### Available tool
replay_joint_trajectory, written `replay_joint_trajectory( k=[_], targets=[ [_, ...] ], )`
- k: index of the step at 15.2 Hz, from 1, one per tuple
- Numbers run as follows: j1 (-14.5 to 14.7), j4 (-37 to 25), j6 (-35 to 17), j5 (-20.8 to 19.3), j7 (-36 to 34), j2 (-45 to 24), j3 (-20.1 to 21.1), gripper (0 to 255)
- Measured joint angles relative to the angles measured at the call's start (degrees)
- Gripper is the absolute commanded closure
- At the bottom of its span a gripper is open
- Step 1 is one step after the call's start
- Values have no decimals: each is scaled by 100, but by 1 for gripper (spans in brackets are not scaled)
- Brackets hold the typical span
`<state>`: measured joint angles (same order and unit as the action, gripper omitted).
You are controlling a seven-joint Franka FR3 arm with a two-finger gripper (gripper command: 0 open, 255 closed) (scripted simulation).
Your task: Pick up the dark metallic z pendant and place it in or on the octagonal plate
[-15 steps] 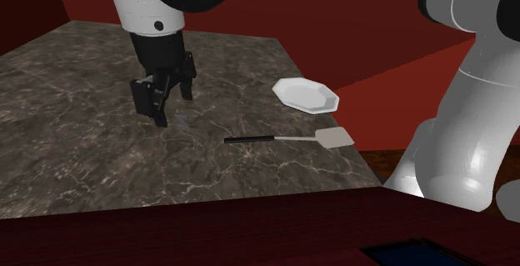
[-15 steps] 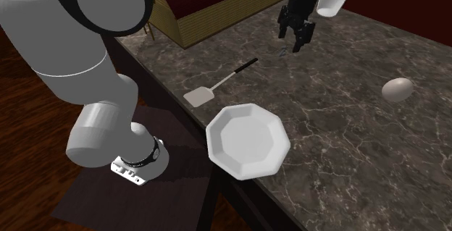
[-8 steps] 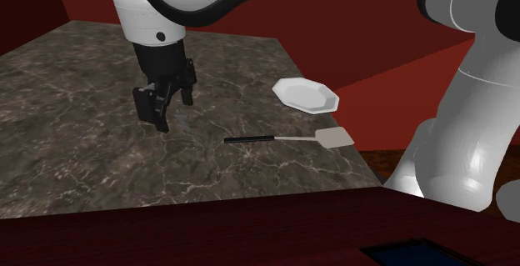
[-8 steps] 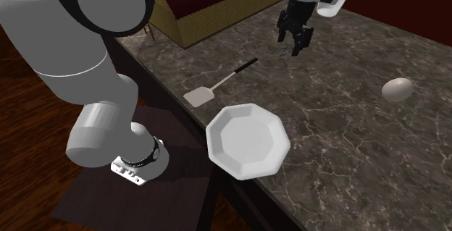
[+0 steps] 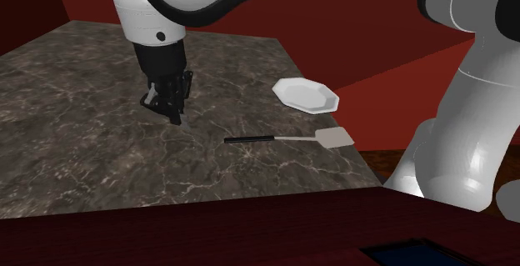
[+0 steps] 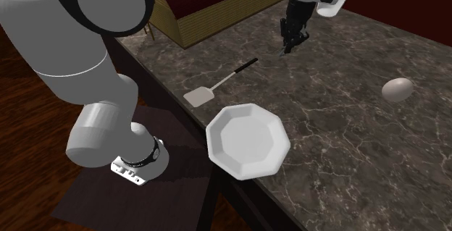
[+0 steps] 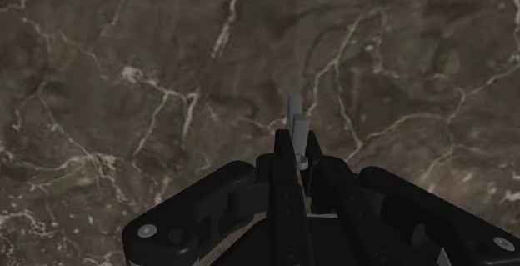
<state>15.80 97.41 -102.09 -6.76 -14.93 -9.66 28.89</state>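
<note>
My black gripper [image 5: 173, 116] stands low over the dark marble tabletop [image 5: 75, 148], fingers drawn together. In the wrist view the gripper [image 7: 296, 154] is shut on a small grey metallic pendant [image 7: 295, 119], whose thin end sticks out past the fingertips just above the marble. From the second exterior view the gripper [image 6: 287, 48] is at the far side of the table. The white octagonal plate [image 5: 307, 95] sits near the table's edge at the shoulder view's right; it lies empty [image 6: 248, 141] at the near corner in the second exterior view.
A spatula [image 5: 287, 138] with a black handle and pale blade lies between the gripper and the plate, also seen as the spatula [image 6: 217, 85]. A pale egg-shaped object [image 6: 397, 89] rests at the second exterior view's right. The table edge drops off just beyond the plate.
The fingers, spread apart half a second ago, have closed together on the pendant. The hand has kept its low place over the marble.
</note>
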Motion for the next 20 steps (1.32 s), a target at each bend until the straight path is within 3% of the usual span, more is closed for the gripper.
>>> replay_joint_trajectory(
  k=[6, 20],
  targets=[
    [3, -83, 92, 8, 6, 8, 4, 255],
    [79, -1227, 1168, -14, 26, -66, 39, 255]
  ],
)
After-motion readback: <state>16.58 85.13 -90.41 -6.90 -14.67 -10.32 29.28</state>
